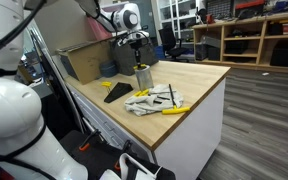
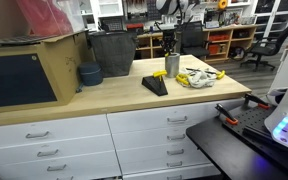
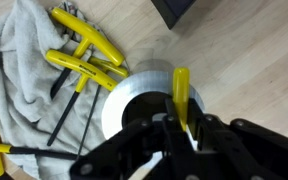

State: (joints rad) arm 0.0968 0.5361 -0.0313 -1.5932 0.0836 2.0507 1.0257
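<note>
My gripper (image 3: pixel 184 135) is shut on a yellow-handled T-shaped hex key (image 3: pixel 181 95) and holds it upright with its shaft still down in a silver metal cup (image 3: pixel 134 100). In both exterior views the gripper (image 1: pixel 135 45) (image 2: pixel 168 38) hangs straight over the cup (image 1: pixel 141 78) (image 2: pixel 172 66) on the wooden worktop. Beside the cup lies a grey cloth (image 3: pixel 19 80) with several more yellow-handled hex keys (image 3: pixel 79 55) on it; the cloth also shows in both exterior views (image 1: pixel 149 100) (image 2: pixel 197 76).
A black wedge-shaped object (image 1: pixel 117 92) (image 2: pixel 155 85) (image 3: pixel 189 10) lies near the cup. One yellow key (image 1: pixel 174 110) lies near the worktop's edge. A cardboard box (image 1: pixel 84 58), a dark bin (image 2: pixel 112 52) and a blue bowl (image 2: pixel 89 74) stand at the back.
</note>
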